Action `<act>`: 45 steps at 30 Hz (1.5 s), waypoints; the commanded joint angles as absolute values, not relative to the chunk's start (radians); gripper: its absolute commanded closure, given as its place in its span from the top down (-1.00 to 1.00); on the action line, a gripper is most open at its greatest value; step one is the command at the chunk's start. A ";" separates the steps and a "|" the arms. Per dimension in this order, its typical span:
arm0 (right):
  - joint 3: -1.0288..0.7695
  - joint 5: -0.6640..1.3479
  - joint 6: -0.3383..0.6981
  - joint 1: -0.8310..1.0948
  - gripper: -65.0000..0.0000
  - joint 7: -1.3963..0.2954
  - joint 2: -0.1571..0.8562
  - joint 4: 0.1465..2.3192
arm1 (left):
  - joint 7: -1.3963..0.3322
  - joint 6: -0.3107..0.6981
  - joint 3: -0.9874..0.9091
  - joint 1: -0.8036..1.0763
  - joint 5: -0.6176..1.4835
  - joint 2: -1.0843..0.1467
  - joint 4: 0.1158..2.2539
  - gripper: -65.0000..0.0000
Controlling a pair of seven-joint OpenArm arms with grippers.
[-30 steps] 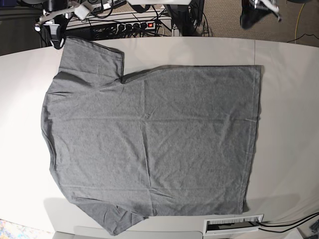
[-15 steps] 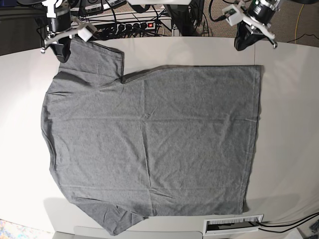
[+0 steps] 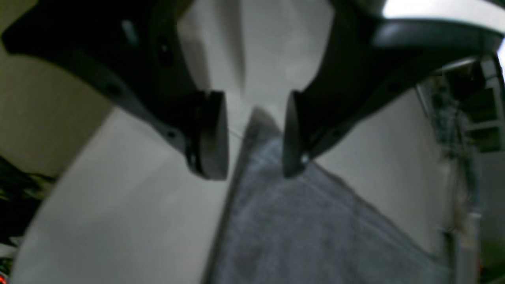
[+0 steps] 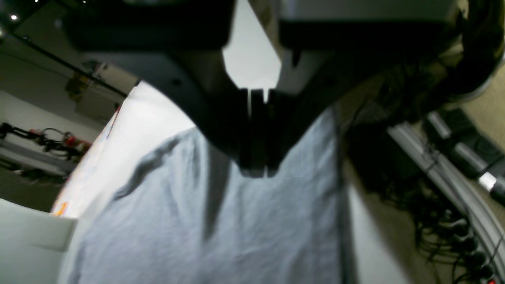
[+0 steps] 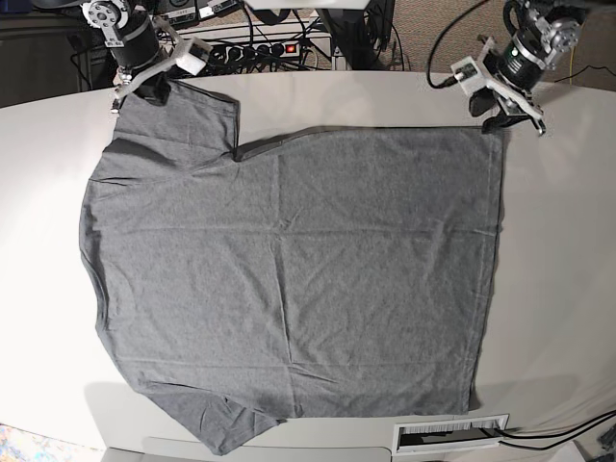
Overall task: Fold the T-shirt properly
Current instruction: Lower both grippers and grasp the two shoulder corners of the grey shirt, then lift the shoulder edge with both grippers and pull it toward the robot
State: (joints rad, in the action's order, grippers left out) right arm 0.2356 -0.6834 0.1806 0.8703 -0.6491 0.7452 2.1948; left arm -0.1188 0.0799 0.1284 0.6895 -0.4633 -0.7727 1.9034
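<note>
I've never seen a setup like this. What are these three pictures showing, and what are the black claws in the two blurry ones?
One picture looks down on a pale table where a grey T-shirt lies spread flat. At the table's far edge are two robot arms. The blurry pictures come from small cameras mounted on the arms' wrists, looking past their own claws, called grippers. The left gripper is open, its two black fingers apart above a corner of the shirt's hem; in the overhead picture it is at the top right. The right gripper is shut, poised over the sleeve at the top left. Whether it pinches any cloth I cannot tell. The shirt is not yet folded.
</note>
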 commanded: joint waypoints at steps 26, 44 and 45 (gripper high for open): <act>0.227 -0.682 0.107 0.875 -0.51 -0.716 0.757 2.233 | -0.115 0.380 0.124 0.469 -0.268 -0.832 1.776 -1.00; 0.227 -0.464 0.284 0.822 0.03 -0.706 0.757 2.210 | -0.132 0.401 0.124 0.582 -0.291 -0.878 1.829 -1.00; 0.227 -0.437 0.297 0.822 0.03 -0.706 0.757 2.205 | -0.131 0.400 0.124 0.582 -0.291 -0.878 1.829 -1.00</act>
State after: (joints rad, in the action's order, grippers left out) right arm 0.2314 -0.4309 0.3019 0.8169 -0.7139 0.7448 2.1929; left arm -0.1043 0.3775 0.1230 0.5697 -0.2832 -0.8623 1.8309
